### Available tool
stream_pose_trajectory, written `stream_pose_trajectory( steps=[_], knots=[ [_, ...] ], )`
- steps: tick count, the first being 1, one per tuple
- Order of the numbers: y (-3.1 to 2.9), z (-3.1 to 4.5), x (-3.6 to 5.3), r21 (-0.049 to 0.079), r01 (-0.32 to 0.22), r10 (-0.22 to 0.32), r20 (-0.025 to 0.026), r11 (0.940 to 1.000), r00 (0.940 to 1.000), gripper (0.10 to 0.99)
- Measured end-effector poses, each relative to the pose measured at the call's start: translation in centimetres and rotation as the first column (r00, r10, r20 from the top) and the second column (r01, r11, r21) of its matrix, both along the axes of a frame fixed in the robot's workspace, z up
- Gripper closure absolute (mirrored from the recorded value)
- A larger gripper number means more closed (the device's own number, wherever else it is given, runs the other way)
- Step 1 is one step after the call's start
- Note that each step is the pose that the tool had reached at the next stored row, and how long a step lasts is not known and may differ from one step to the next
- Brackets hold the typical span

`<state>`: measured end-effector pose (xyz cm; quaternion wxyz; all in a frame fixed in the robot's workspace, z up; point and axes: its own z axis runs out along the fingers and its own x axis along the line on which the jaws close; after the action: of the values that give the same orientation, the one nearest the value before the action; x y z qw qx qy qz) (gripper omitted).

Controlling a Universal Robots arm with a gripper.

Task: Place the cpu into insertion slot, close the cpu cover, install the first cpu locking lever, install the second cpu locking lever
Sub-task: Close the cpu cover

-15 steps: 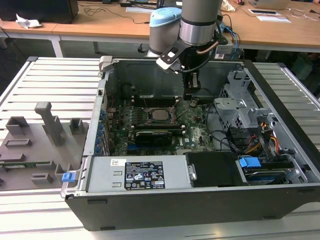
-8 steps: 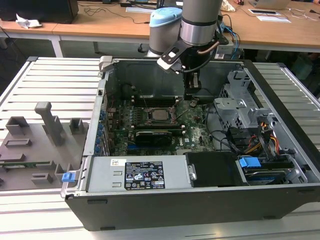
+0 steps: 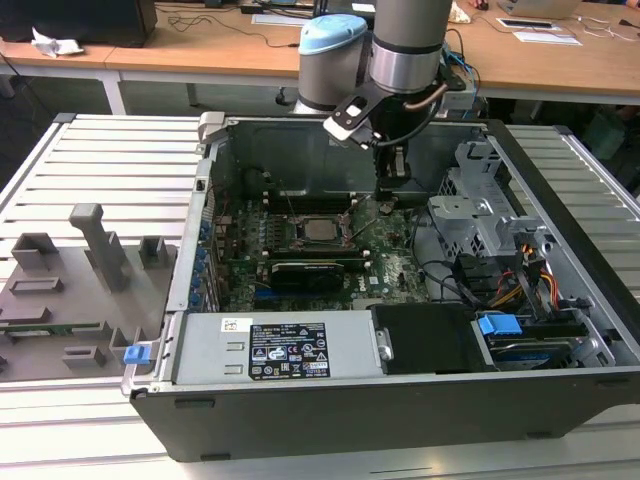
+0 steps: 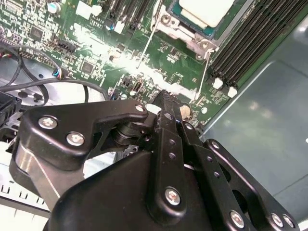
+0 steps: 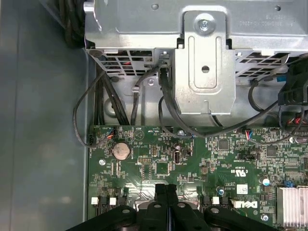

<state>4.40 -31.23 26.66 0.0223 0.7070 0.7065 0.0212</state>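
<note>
The cpu (image 3: 321, 228) shows its silvery top inside the insertion slot (image 3: 297, 233) in the middle of the green motherboard; the second wrist view has the cpu (image 4: 207, 9) too. The cpu cover (image 4: 191, 34) lies as a metal frame around the chip. Two thin silver locking levers (image 4: 148, 45) (image 4: 204, 72) stick out from the socket's edge toward my gripper. My gripper (image 3: 388, 190) hangs just above the board on the exterior view's right of the socket. Its black fingers (image 5: 166, 190) are shut together with nothing between them.
The open computer case (image 3: 200, 180) has tall walls around the board. A silver drive cage (image 3: 480, 215) and cable bundles (image 3: 520, 280) stand on the exterior view's right. A black expansion card (image 3: 310, 268) and the power supply (image 3: 280, 350) lie in front. A grey fixture tray (image 3: 80, 290) sits left.
</note>
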Motion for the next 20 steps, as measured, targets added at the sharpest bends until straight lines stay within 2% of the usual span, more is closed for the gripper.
stream_pose_trajectory(
  steps=[4,8,11,20],
  knots=[
    [0.00,-0.21,0.40,0.000,0.000,0.000,-0.0001,1.0000,1.0000,0.980],
    [-0.10,-0.90,0.44,0.000,0.000,0.000,-0.0001,1.0000,1.0000,0.980],
    [-0.48,-1.37,0.44,0.000,0.000,0.000,-0.0002,1.0000,1.0000,0.980],
    [-0.56,-1.47,-0.20,0.000,-0.002,0.002,-0.0001,1.0000,1.0000,0.980]
  ],
)
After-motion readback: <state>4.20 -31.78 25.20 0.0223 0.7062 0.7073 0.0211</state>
